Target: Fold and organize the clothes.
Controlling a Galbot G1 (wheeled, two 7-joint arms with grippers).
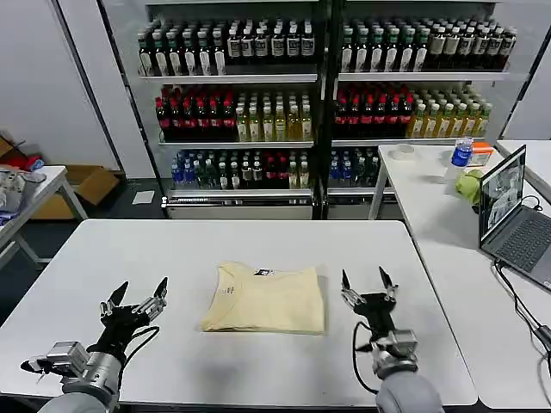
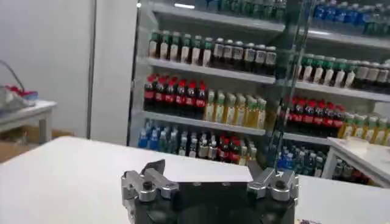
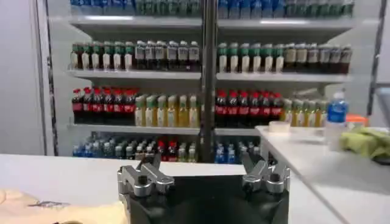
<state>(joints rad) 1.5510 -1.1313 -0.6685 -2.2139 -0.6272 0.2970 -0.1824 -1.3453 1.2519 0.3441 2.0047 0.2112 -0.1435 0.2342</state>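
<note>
The clothes (image 1: 265,298), a pale cream-yellow T-shirt, lie folded into a neat rectangle at the middle of the white table (image 1: 258,241), with a small label at the neck. An edge of the clothes (image 3: 55,213) also appears in the right wrist view. My left gripper (image 1: 139,290) stands open near the table's front left, apart from the shirt, holding nothing. My right gripper (image 1: 366,280) stands open to the shirt's right, a short gap from its edge, also holding nothing. Both grippers point toward the far shelves: the left gripper (image 2: 207,167) and the right gripper (image 3: 204,161).
Shelves of bottled drinks (image 1: 318,95) stand beyond the table. A second table at the right carries a laptop (image 1: 514,215), a green object (image 1: 469,184) and a bottle (image 1: 462,152). A cluttered table (image 1: 21,194) and cardboard boxes (image 1: 86,185) stand at the left.
</note>
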